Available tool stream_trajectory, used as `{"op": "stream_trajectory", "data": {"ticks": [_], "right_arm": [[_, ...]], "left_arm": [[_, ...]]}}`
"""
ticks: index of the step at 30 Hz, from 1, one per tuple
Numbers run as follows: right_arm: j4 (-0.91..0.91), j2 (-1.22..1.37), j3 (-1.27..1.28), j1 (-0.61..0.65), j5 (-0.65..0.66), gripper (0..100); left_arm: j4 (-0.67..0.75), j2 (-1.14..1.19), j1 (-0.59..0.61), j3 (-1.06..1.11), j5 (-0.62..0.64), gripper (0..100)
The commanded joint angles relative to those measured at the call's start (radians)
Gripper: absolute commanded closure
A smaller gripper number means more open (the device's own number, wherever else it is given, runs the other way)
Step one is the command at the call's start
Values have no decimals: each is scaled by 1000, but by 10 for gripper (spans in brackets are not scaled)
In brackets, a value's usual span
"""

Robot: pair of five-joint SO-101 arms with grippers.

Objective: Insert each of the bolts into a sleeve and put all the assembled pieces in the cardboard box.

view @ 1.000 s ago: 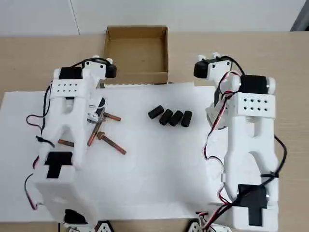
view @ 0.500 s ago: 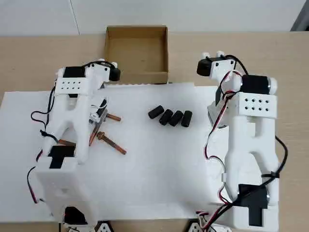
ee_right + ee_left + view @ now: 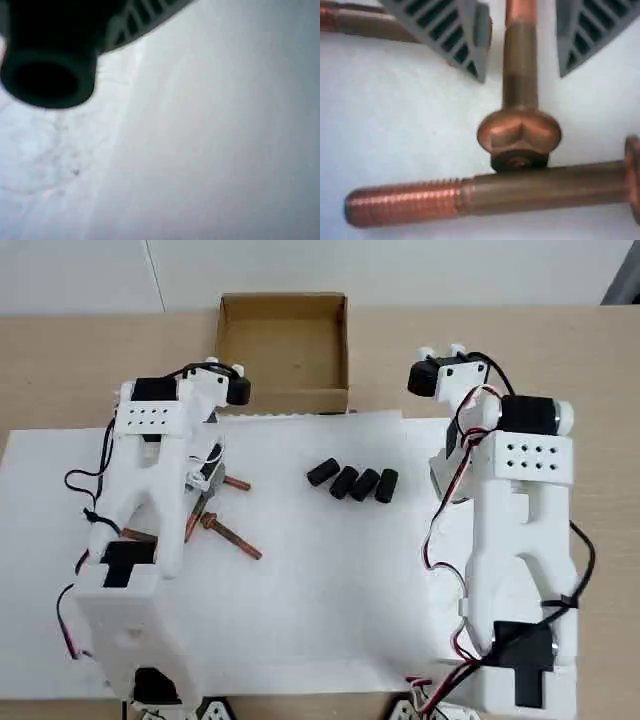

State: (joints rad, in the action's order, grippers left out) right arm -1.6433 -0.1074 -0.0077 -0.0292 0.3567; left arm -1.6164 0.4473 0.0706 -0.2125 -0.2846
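My left gripper [image 3: 520, 72] is open low over the white sheet, its grey ribbed fingers [image 3: 455, 30] on either side of a copper bolt [image 3: 520, 100] without touching it. That bolt's flanged head rests against a second bolt [image 3: 485, 192] lying crosswise. In the high view the left gripper [image 3: 205, 475] sits among several copper bolts [image 3: 232, 537]. Several black sleeves [image 3: 355, 483] lie in a row mid-sheet. My right gripper [image 3: 445, 475] is partly hidden under its arm; its wrist view shows a hollow black sleeve [image 3: 47, 75] held against a finger [image 3: 137, 20].
The open cardboard box [image 3: 283, 350] stands at the far edge of the white foam sheet [image 3: 320, 590], between the two arms. Both arm bases sit at the near edge, with loose wires alongside them.
The left arm has shifted slightly toward the right and the box side, settling over the bolts. The right arm has edged a little to the right. Bolts and sleeves have not moved.
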Motion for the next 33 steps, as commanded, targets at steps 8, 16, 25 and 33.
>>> {"op": "stream_trajectory", "data": {"ticks": [8, 16, 25, 33], "right_arm": [[10, -47, -8, 1, -8, 991], [5, -56, -9, 15, -9, 991], [-71, -59, -15, 93, -38, 992], [-74, -254, -14, 96, -158, 996]], "left_arm": [[78, 100, -5, -36, -6, 914], [57, 91, -8, -47, -6, 995], [-137, 61, -3, -357, -5, 995], [-135, -247, -60, -332, -5, 995]]}}
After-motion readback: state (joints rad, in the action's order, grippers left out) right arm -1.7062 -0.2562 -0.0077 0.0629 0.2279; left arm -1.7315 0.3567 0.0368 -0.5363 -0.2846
